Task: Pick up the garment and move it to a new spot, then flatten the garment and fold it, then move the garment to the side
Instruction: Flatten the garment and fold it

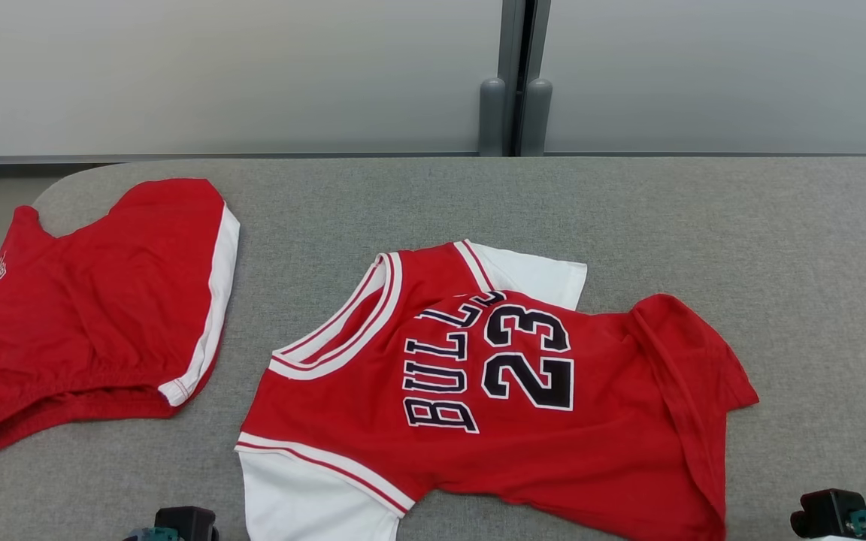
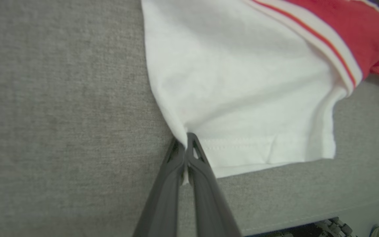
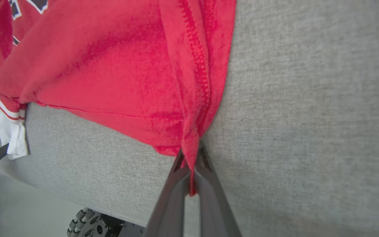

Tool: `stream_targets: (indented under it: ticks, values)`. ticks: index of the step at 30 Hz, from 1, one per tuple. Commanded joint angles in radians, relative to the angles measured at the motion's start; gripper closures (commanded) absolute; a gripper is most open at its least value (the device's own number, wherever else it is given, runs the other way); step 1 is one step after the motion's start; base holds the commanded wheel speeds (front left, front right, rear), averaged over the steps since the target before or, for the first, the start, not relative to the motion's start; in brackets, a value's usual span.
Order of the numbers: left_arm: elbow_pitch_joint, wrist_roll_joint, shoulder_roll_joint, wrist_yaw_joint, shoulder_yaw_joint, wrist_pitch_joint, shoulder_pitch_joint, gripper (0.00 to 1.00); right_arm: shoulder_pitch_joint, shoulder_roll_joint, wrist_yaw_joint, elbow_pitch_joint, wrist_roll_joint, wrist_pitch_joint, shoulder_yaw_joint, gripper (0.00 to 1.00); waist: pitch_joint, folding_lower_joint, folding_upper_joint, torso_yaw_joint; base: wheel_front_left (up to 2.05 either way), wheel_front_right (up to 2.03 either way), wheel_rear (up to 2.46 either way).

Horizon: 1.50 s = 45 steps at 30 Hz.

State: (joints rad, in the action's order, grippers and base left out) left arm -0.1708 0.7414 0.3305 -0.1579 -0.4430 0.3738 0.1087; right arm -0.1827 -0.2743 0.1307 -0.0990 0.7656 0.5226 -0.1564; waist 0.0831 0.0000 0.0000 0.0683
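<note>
The garment (image 1: pixel 493 391) is a red jersey with white sleeves and "BULLS 23" on it, lying rumpled near the front of the grey table (image 1: pixel 704 225). In the left wrist view my left gripper (image 2: pixel 186 140) is shut on the corner of the garment's white sleeve (image 2: pixel 242 92). My right gripper (image 3: pixel 192 152), seen from the right wrist, is shut on a bunched corner of the red hem (image 3: pixel 127 72). The head view catches just the dark wrist housings at the bottom edge, the left one (image 1: pixel 185 524) and the right one (image 1: pixel 831 515).
Red shorts with white side stripes (image 1: pixel 95 315) lie at the table's left end. A grey wall with a vertical post (image 1: pixel 514 83) stands behind the table. The table's front edge (image 3: pixel 77 200) runs close to both grippers, with the robot's wheels (image 3: pixel 90 225) below it.
</note>
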Motion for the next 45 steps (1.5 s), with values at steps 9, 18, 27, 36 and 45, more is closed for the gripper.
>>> stream_targets:
  ticks: [9, 18, 27, 36, 45]
  values:
    - [0.088, 0.027, 0.048, 0.045, 0.004, 0.035, -0.019, 1.00, 0.025, -0.039, 0.000, 0.081, 0.035, -0.059, 0.015, 1.00, -0.024, 0.0000, 0.0000, 0.006, 0.00, 0.00, 0.00]
    - [0.265, 0.114, 0.198, 0.124, 0.028, 0.246, -0.084, 1.00, 0.048, -0.101, 0.000, 0.179, 0.157, -0.087, -0.006, 1.00, -0.037, 0.0000, 0.0000, 0.007, 0.00, 0.00, 0.00]
    - [0.302, 0.199, 0.272, 0.175, 0.085, 0.446, -0.397, 1.00, 0.306, -0.194, 0.000, 0.147, 0.394, -0.033, -0.041, 1.00, 0.086, 0.0000, 0.0000, -0.027, 0.00, 0.00, 0.00]
    - [0.090, 0.178, 0.200, 0.207, 0.106, 0.483, -0.852, 1.00, 0.702, -0.252, 0.000, -0.001, 0.517, 0.076, -0.084, 1.00, 0.229, 0.0000, 0.0000, -0.038, 0.00, 0.00, 0.00]
    - [-0.208, 0.049, 0.102, 0.252, 0.097, 0.332, -1.362, 1.00, 1.244, -0.241, 0.000, -0.154, 0.514, 0.062, -0.120, 1.00, 0.391, 0.0000, 0.0000, -0.051, 0.00, 0.00, 0.00]
